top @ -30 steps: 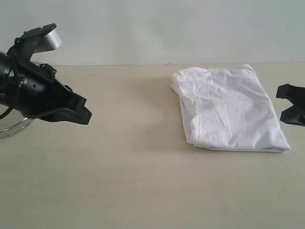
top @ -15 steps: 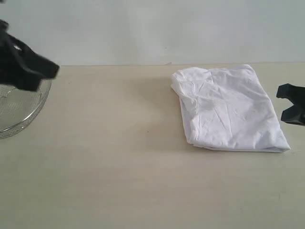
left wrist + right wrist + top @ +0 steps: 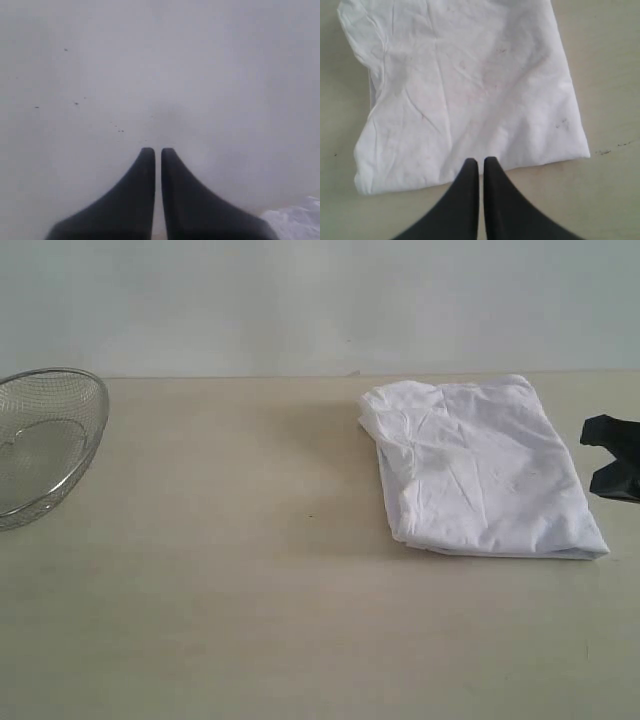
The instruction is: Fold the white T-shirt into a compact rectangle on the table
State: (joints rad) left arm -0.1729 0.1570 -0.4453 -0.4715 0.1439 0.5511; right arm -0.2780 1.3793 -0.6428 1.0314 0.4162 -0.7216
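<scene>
The table point(image 3: 250, 630) is a wide, flat, pale beige surface. The white T-shirt point(image 3: 485, 475) lies on its right half, folded into a rough rectangle. A wire mesh bowl point(image 3: 40, 445) rests at the far left, well apart from the shirt.

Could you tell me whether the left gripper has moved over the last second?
Yes. The left gripper has swung up and off the exterior view's left edge, uncovering the wire mesh bowl that it overlapped.
</scene>
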